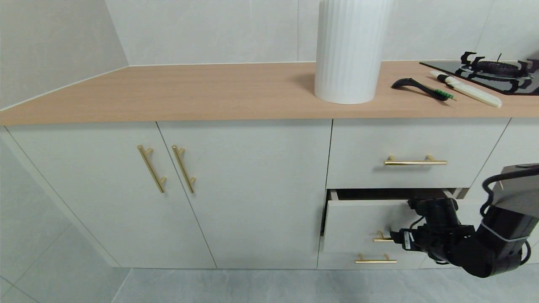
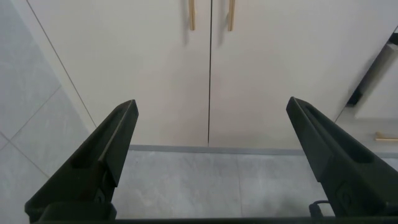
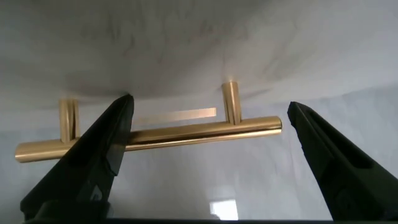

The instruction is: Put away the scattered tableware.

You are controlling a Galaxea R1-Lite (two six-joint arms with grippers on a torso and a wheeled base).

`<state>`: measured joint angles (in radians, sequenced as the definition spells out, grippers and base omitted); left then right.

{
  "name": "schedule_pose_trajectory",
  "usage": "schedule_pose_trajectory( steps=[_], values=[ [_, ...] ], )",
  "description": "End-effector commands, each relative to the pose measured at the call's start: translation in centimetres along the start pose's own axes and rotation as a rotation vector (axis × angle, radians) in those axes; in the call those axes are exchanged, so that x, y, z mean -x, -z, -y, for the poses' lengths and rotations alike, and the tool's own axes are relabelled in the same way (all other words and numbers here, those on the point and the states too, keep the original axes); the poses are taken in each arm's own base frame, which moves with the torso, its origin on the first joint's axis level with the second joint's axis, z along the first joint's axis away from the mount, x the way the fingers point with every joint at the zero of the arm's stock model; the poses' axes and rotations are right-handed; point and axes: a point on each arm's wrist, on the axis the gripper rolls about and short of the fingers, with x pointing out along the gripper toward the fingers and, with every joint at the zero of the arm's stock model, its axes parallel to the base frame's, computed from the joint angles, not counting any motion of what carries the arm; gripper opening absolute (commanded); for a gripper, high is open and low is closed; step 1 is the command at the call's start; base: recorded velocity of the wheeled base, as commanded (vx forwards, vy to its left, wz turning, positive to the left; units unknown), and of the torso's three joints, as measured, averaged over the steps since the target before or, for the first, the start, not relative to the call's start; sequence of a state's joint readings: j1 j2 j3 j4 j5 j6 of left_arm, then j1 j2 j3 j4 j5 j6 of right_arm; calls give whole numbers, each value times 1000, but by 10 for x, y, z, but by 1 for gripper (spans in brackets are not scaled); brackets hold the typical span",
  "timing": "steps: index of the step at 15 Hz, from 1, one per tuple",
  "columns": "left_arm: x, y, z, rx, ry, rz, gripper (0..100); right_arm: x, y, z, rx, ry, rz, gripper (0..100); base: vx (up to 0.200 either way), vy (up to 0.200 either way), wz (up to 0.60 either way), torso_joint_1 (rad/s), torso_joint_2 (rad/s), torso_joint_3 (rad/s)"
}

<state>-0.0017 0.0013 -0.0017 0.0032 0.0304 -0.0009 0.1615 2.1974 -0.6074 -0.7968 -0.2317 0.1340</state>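
In the head view, you have the scattered tableware lying on the wooden counter [image 1: 210,90]. A black spoon [image 1: 418,87] and a white knife [image 1: 467,89] lie just beside each other, between a tall white ribbed container [image 1: 348,54] and the black hob [image 1: 497,69]. Below them the top drawer [image 1: 414,139] is closed, while the middle drawer [image 1: 358,219] stands pulled partly out. Your right tool [image 1: 393,240] sits at that drawer's gold handle [image 1: 381,239]. To the left of the drawers are two closed cabinet doors [image 1: 126,189] with slanting gold bars.

In the left wrist view, your left tool [image 2: 208,155] has its fingers [image 2: 106,155] spread wide with nothing between them. It faces the lower part of the two cabinet doors and the grey tiled floor [image 2: 211,186].

In the right wrist view, your right tool's fingers [image 3: 99,155] are also wide apart and not closed on anything. The gold handle runs crosswise in the gap between them, close against the white drawer front.
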Motion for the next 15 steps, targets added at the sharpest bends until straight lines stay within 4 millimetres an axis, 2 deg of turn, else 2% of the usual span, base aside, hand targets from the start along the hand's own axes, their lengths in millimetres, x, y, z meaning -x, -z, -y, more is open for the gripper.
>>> schedule_pose_trajectory(
  steps=[1, 3, 4, 6, 8, 11, 15],
  values=[
    [0, 0, 0, 1, 0, 0, 100, 127, -49, 20, 2, -160, -17, 100, 0, 0, 0, 0, 0, 0],
    [0, 0, 0, 1, 0, 0, 100, 191, -65, 31, 1, -249, -30, 100, 0, 0, 0, 0, 0, 0],
    [0, 0, 0, 1, 0, 0, 100, 207, -68, 34, -3, -273, 7, 100, 0, 0, 0, 0, 0, 0],
    [0, 0, 0, 1, 0, 0, 100, 213, -70, 34, -2, -278, 44, 100, 0, 0, 0, 0, 0, 0],
    [0, 0, 0, 1, 0, 0, 100, 198, -72, 24, 6, -291, 57, 100, 0, 0, 0, 0, 0, 0],
    [0, 0, 0, 1, 0, 1, 100, 149, -62, 11, 16, -199, 47, 100, 0, 0, 0, 0, 0, 0],
    [0, 0, 0, 1, 0, 0, 100, 106, -48, -7, 36, -105, 68, 100, 0, 0, 0, 0, 0, 0]
  ],
)
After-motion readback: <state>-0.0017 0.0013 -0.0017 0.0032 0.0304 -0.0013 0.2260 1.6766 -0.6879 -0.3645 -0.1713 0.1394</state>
